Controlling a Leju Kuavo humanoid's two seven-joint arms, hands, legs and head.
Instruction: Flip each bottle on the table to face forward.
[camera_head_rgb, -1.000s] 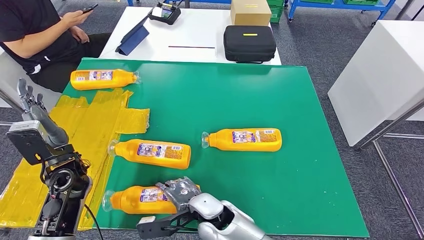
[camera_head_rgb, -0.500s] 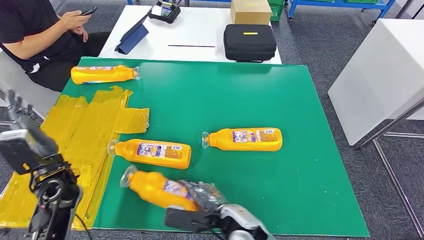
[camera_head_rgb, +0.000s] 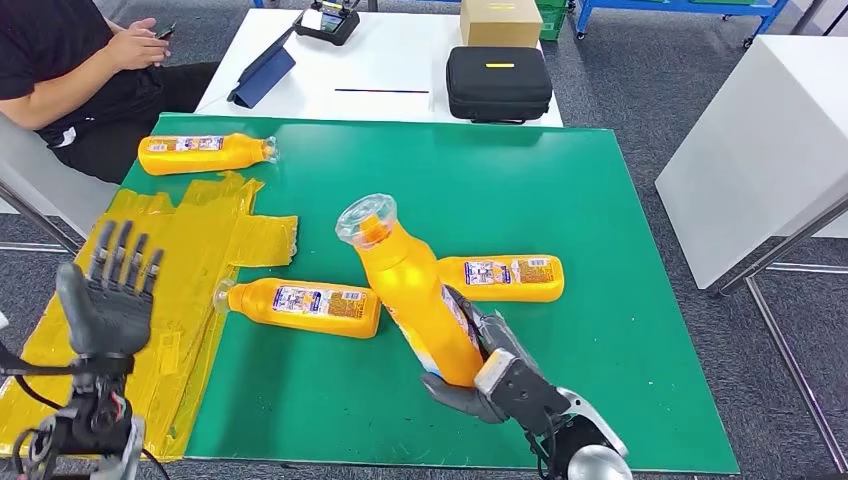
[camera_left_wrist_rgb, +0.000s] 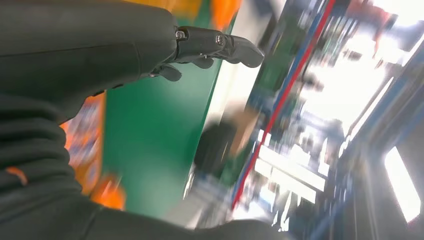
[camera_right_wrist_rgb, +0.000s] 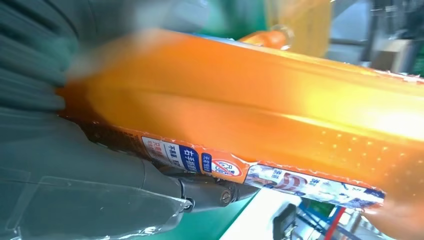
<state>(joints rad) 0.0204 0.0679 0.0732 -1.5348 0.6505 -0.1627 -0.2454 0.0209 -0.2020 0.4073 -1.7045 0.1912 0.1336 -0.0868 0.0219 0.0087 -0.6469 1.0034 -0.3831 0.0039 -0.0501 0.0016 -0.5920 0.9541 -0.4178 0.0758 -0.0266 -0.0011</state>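
My right hand (camera_head_rgb: 490, 365) grips an orange bottle (camera_head_rgb: 410, 290) by its lower body and holds it raised and tilted over the green mat (camera_head_rgb: 560, 190), clear cap up and toward the far left. Close up, the held bottle (camera_right_wrist_rgb: 280, 120) has its label along one edge. Three more orange bottles lie flat on the mat: one (camera_head_rgb: 305, 306) at the front left, one (camera_head_rgb: 505, 277) in the middle, partly behind the raised bottle, and one (camera_head_rgb: 200, 154) at the far left corner. My left hand (camera_head_rgb: 108, 295) is raised off the mat's left side, fingers spread, holding nothing.
Yellow tape sheets (camera_head_rgb: 190, 260) cover the mat's left part. Behind the mat stands a white table (camera_head_rgb: 400, 60) with a black case (camera_head_rgb: 498, 85), a cardboard box (camera_head_rgb: 500, 22), a tablet and a controller. A person (camera_head_rgb: 70, 70) sits at the far left. A white block (camera_head_rgb: 770, 140) stands to the right.
My right hand has lifted the front bottle off the mat and swung it up and rightward, cap now pointing up. My left hand moved inward with fingers spread.
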